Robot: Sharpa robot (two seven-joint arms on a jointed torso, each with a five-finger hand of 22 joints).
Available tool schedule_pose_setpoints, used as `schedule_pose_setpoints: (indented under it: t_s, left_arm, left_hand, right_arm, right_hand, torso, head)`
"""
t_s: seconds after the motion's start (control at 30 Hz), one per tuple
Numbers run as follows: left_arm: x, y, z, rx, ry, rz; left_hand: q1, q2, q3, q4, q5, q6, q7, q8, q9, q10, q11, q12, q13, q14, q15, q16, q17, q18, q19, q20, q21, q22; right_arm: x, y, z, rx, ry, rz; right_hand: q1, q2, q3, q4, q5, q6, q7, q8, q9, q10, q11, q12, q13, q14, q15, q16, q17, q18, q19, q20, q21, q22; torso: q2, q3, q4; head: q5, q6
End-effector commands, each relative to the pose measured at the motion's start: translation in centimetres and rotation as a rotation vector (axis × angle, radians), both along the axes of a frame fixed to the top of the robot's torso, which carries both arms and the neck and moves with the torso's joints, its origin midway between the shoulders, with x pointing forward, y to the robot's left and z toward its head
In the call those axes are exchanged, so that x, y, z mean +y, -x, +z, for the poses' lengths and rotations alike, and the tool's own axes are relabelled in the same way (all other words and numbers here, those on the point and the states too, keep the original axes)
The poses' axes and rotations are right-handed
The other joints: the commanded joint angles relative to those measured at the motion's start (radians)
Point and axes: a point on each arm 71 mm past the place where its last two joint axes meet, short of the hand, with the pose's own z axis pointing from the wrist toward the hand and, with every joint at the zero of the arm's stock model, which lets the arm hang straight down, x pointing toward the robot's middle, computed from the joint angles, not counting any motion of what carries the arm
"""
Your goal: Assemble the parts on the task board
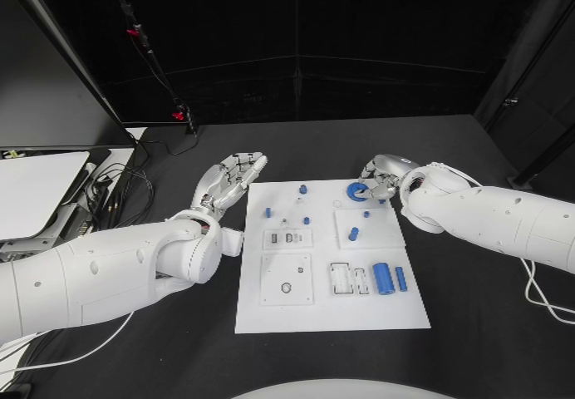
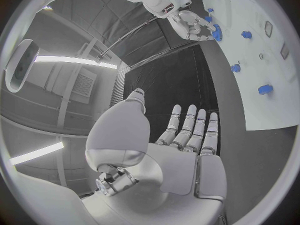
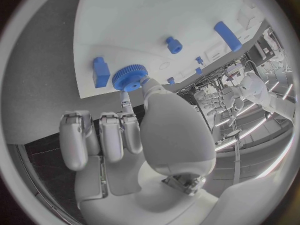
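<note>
One white board (image 1: 323, 316) lies mid-worktop (image 1: 479, 332). The left robot hand (image 1: 230, 181) hovers spread off the board's far-left corner. The right robot hand (image 1: 381, 181) pinches one blue gear (image 1: 357, 191) at the far-right corner. One blue cylinder (image 1: 382, 278) lies near the right edge.

Even, bright light on the white task board (image 1: 330, 320); dark surroundings; ceiling strip lights glare; wrist views bend at the rims.

text: none legible | labels: none | numbers: none | task board (image 1: 323, 316): no readable markings
</note>
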Motion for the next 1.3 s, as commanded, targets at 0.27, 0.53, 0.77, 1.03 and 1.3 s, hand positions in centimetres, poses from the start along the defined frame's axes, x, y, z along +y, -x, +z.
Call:
schedule_pose_setpoints:
  t_s: [0.27,0.53,0.77,1.03,1.3]
  left_arm:
    - [-0.1,0.6,1.9,-0.267,0.07,-0.031]
    - [-0.1,0.6,1.9,-0.267,0.07,-0.031]
    - [-0.1,0.6,1.9,-0.266,0.07,-0.032]
    - [-0.2,0.6,1.9,-0.265,0.071,-0.033]
    - [-0.2,0.6,1.9,-0.264,0.071,-0.033]
  left_hand:
    - [0.001,0.012,0.007,0.001,0.003,0.009,0.153,-0.001,-0.001,0.007,0.0,0.004,-0.001,0.002,0.005,0.006,0.001,0.009,0.002,0.007,0.006,0.0]
    - [0.002,0.014,0.007,0.001,0.004,0.009,0.153,-0.001,-0.001,0.007,0.001,0.004,-0.001,0.002,0.006,0.006,0.001,0.009,0.002,0.007,0.007,0.0]
    - [0.002,0.014,0.007,0.001,0.004,0.009,0.153,-0.001,-0.001,0.007,0.001,0.004,-0.001,0.002,0.006,0.006,0.001,0.009,0.002,0.007,0.007,0.0]
    - [0.002,0.014,0.007,0.001,0.004,0.009,0.153,-0.001,-0.001,0.007,0.001,0.004,-0.001,0.002,0.006,0.006,0.001,0.009,0.002,0.007,0.007,0.0]
    - [0.002,0.014,0.007,0.001,0.004,0.009,0.153,-0.001,-0.001,0.007,0.001,0.004,-0.001,0.002,0.006,0.006,0.001,0.009,0.002,0.007,0.007,0.0]
  right_arm:
    - [-0.1,0.0,-0.1,0.029,0.027,-0.012]
    - [0.0,0.0,-0.3,0.048,0.037,-0.017]
    - [0.1,0.0,-0.3,0.047,0.039,-0.015]
    - [0.3,0.0,0.3,-0.033,0.006,0.001]
    - [0.5,0.1,1.1,-0.146,-0.055,0.034]
  right_hand:
    - [0.01,0.003,0.003,0.0,0.001,0.005,-0.001,-0.005,-0.002,0.106,-0.006,0.003,0.263,0.104,-0.003,0.002,0.263,-0.007,0.106,-0.001,0.003,0.263]
    - [0.011,0.004,0.003,0.0,0.0,0.009,0.0,-0.006,-0.001,0.106,-0.006,0.003,0.263,0.104,-0.003,0.002,0.263,-0.007,0.106,-0.001,0.003,0.263]
    - [0.052,0.045,0.04,-0.026,0.032,0.058,-0.003,-0.016,0.001,0.106,-0.009,0.003,0.263,0.104,-0.005,0.002,0.263,-0.007,0.106,-0.003,0.003,0.263]
    - [0.076,0.092,0.091,-0.065,0.066,0.151,-0.016,-0.028,0.004,0.106,-0.02,0.003,0.263,0.104,-0.013,0.002,0.263,-0.007,0.106,-0.008,0.003,0.263]
    - [0.068,0.094,0.094,-0.073,0.061,0.184,-0.016,-0.035,0.004,0.106,-0.021,0.003,0.263,0.104,-0.015,0.002,0.263,-0.007,0.106,-0.011,0.003,0.263]
  torso:
    - [0.0,-0.0004,0.001]
    - [0.0,0.0,0.0012]
    - [0.0,0.0,0.0007]
    - [0.0,-0.0003,0.001]
    - [0.0,-0.0008,0.0004]
  head:
    - [-0.004,0.0]
    - [-0.003,0.0]
    - [-0.002,0.0]
    - [-0.001,-0.001]
    - [-0.001,0.0]
